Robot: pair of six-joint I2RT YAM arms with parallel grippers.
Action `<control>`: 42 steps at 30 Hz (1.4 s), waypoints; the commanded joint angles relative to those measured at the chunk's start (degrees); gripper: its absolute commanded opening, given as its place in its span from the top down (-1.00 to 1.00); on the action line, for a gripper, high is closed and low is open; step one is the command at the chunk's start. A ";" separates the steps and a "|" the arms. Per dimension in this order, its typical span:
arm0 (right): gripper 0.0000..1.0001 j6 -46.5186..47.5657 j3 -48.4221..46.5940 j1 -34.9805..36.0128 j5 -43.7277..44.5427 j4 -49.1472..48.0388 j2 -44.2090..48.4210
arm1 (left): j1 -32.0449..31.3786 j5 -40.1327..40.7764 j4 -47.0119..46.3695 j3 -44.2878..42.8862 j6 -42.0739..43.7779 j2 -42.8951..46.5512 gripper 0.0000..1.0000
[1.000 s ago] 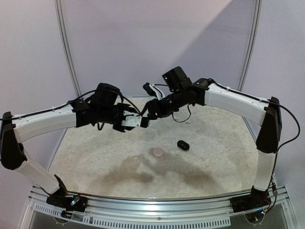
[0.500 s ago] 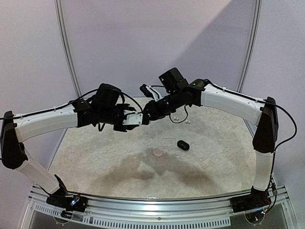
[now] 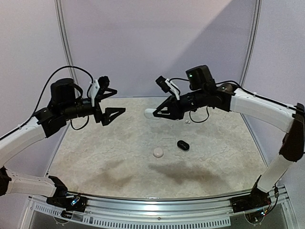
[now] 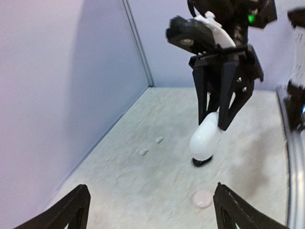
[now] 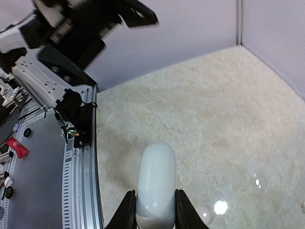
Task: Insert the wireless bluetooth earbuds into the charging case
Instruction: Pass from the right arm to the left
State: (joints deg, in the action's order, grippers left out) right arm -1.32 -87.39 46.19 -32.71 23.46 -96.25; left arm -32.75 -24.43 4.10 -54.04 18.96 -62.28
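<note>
Case (image 5: 156,183) white — other case (image 3: 183,145) black; disc (image 3: 157,152) pale pink; tabletop (image 3: 95,152) mottled beige.

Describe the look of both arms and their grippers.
The left arm and right arm have white shells, black joints and loose black cables. The left gripper and right gripper each have two black triangular fingers and a white bracket.

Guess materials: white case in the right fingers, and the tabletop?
White charging case: likely smooth plastic, satin-gloss; even sheen, rounded moulded ends. Tabletop: polished marble-look stone or laminate, can't tell which; beige veining, sharp light glints.
</note>
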 commanded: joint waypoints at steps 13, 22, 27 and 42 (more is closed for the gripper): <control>1.00 15.59 -5.46 2.89 -9.70 -9.62 -1.05 | -2.16 -10.77 -38.99 18.90 -23.72 0.48 -0.66; 1.00 18.11 -7.35 4.40 -11.84 -7.49 -2.87 | -0.16 -18.59 -37.42 16.60 -24.96 -1.44 -0.12; 1.00 18.83 -7.26 5.07 -11.43 -7.20 -3.23 | -1.60 -18.81 -38.89 16.12 -23.71 -2.43 -0.17; 1.00 18.99 -6.78 5.48 -10.69 -8.01 -3.51 | -4.77 -17.25 -40.48 15.19 -23.25 -4.18 0.46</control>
State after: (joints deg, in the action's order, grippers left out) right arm 17.08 -93.34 51.27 -43.70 15.49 -98.72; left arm -36.38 -41.65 -34.81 -37.52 -4.62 -65.76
